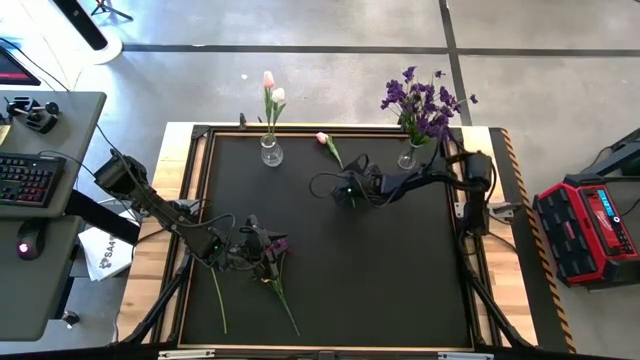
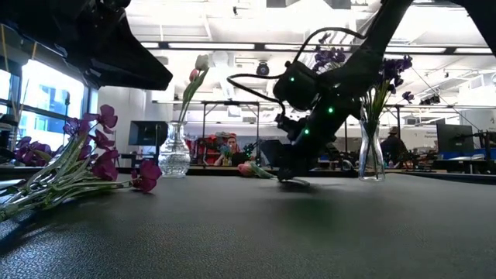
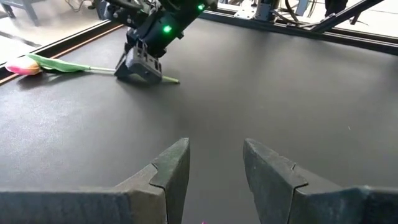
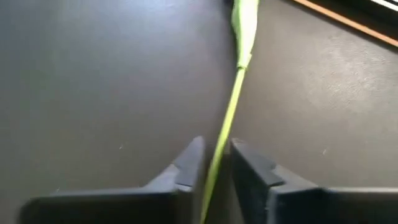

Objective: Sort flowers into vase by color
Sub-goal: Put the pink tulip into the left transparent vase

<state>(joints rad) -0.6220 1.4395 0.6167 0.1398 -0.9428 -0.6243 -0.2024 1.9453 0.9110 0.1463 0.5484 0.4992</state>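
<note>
High view: right gripper (image 1: 345,192) low on mat, at stem of pink tulip (image 1: 323,139), which lies near tulip vase (image 1: 271,152). Left gripper (image 1: 262,245) by purple flowers (image 1: 276,262) lying well apart from that vase.

Low view: purple vase (image 2: 370,147) upright beyond.

Left wrist: fingers (image 3: 171,169) parted, narrow gap, nothing between.

Right wrist: fingers (image 4: 186,165) close around green stem (image 4: 227,124), apparently clamped.
</note>
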